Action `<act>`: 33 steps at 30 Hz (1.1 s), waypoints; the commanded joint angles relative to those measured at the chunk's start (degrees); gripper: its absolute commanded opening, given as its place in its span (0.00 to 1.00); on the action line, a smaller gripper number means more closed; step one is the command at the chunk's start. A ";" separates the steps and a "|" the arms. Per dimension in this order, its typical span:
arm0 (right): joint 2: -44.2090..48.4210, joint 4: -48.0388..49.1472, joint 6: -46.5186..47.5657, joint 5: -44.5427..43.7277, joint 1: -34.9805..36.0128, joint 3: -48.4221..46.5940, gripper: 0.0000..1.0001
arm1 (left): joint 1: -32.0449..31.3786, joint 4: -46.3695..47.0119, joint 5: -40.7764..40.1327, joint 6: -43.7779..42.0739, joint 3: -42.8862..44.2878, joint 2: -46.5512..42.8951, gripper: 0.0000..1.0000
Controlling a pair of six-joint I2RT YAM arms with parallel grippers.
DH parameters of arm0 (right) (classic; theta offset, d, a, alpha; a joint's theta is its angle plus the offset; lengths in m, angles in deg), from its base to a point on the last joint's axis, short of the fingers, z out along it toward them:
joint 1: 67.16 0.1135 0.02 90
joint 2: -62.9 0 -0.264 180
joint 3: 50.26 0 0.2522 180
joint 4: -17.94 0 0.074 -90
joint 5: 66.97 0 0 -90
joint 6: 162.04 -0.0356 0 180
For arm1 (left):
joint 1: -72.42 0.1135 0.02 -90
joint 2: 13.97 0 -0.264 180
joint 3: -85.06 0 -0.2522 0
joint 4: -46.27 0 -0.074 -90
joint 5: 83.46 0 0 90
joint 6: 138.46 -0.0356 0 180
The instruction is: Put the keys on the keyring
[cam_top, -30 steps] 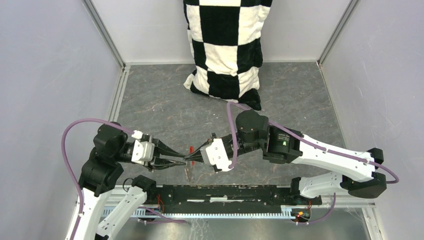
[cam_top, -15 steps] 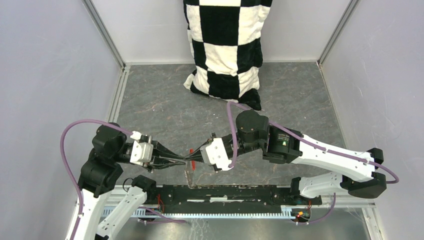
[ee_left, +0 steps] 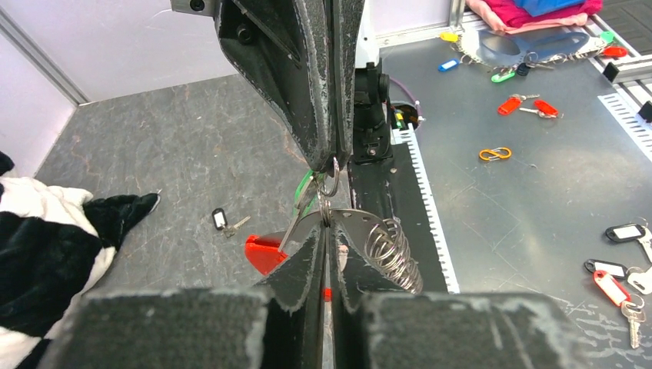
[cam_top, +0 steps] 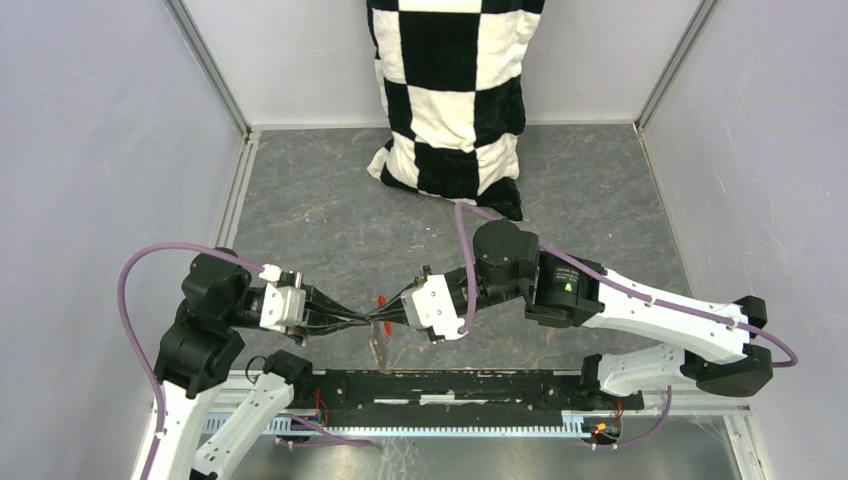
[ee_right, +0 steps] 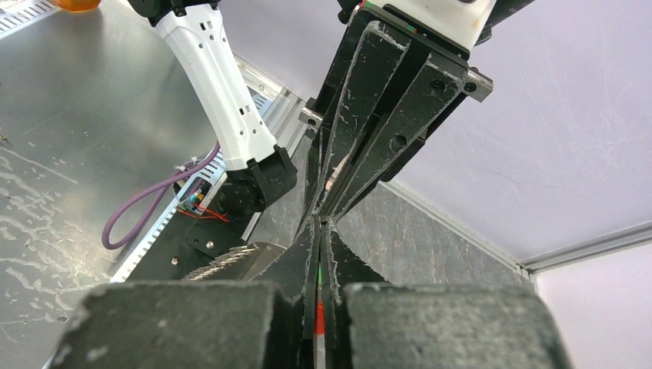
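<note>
Near the middle of the near edge of the grey worktop, two arms meet tip to tip. A checked cushion leans at the far edge, well apart from the work.

The left gripper reaches in from the left and the right gripper from the right, both raised above the surface, likely so that the small parts hang free.

The left gripper's fingers are pressed together, pinching the keyring from below, and its red tag dangles just beside them. The right gripper is pinched shut at the top of the ring. Whether it nips the ring itself or the green key I cannot tell. Held from both sides, the ring is steadied for threading.

The green key hangs at the ring, touching it. Whether it is fully threaded on is unclear.

The black key lies flat on the worktop, inward from the near edge and apart from both grippers, not yet on the ring.
</note>
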 commanded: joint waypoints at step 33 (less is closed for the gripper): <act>-2.03 0.03 -0.39 3.16 -0.65 -2.16 0.00 | -0.12 -0.97 2.16 -10.31 1.13 -0.21 0.02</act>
